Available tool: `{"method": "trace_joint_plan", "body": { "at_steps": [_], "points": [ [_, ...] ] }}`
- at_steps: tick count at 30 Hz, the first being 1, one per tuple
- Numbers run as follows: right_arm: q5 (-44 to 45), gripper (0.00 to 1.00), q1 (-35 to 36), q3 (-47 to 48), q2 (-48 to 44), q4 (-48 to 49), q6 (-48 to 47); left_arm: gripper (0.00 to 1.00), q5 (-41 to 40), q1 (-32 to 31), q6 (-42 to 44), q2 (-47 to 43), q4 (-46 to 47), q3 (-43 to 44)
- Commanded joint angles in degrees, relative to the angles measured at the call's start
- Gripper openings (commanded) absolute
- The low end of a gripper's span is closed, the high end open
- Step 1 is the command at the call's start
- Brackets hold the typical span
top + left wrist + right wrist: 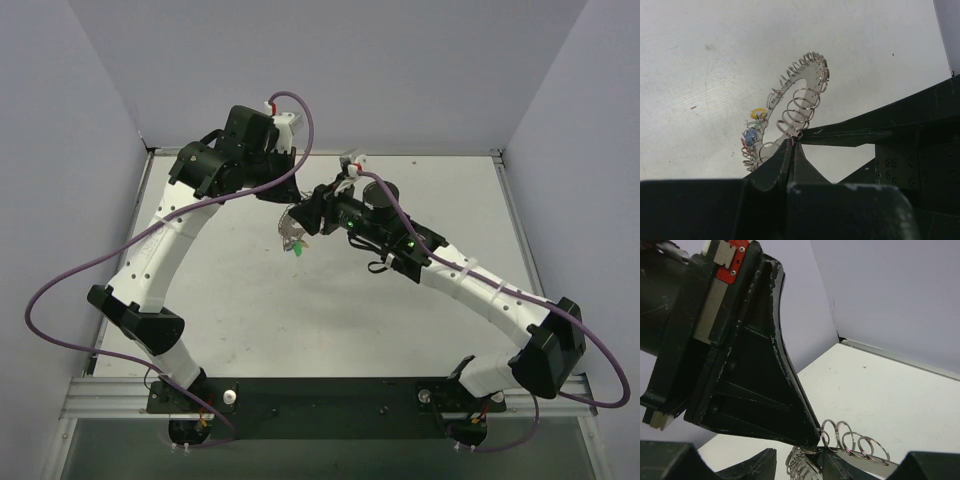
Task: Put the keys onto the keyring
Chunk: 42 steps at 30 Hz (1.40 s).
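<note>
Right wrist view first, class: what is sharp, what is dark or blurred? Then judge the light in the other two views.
Right wrist view: the left tool looms dark; the wire loops on the keyring are sharp. Left wrist view: keyring crisp against the bright table, near tool body black and featureless. Top view: even light, soft shadows under the arms, keyring too small for detail.

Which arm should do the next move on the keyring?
Right, most likely. The left hand is shut on the keyring, holding it up. The right hand has its jaws apart right at the ring.
</note>
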Motion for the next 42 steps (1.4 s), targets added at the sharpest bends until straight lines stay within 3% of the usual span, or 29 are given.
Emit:
{"method": "trace_joint_plan", "body": {
  "at_steps": [1,11,16,24,42],
  "points": [
    [4.3,0.39,-0.1,3.6,1.6,0.6,2.2,0.0,1.7,-0.8,-1.4,-2.7,3.9,0.4],
    [8.4,0.27,0.1,3.8,2.6,0.7,5.6,0.0,1.8,-1.4,-1.2,-2.7,4.0,0.3],
    [7.6,0.15,0.0,2.7,1.6,0.8,4.6,0.0,0.0,-1.4,-0.8,-3.4,4.4,0.3],
    [7.0,0.05,-0.1,0.9,0.2,0.7,1.5,0.0,-1.4,-1.2,0.2,-4.4,4.8,0.5],
    [13.4,0.03,-0.1,3.5,0.3,-6.1,-0.8,0.0,-0.1,-1.4,3.2,-3.1,1.0,4.1]
  ]
}}
